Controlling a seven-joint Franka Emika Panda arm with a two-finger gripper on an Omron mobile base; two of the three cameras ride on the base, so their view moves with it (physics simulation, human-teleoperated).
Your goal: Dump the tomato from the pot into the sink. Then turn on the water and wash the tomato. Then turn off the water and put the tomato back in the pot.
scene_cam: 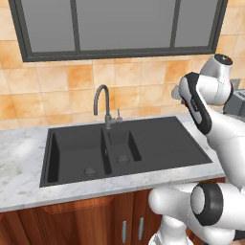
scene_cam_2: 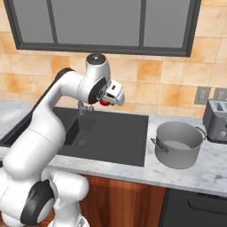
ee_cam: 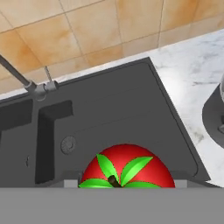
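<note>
Above sink (scene_cam_2: 111,133), jaws pinch tomato (ee_cam: 127,168), stem seemingly toward camera; pot (scene_cam_2: 178,144) upright.

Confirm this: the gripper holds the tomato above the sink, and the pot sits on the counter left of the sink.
One thing is wrong: the pot sits on the counter right of the sink, as the right base view shows. The rest stands: the gripper holds the tomato above the sink.

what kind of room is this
A rendered home kitchen: a dark double-basin sink with a gooseneck faucet set in a marble counter, tiled wall behind, plus a metal pot and a toaster.
</note>
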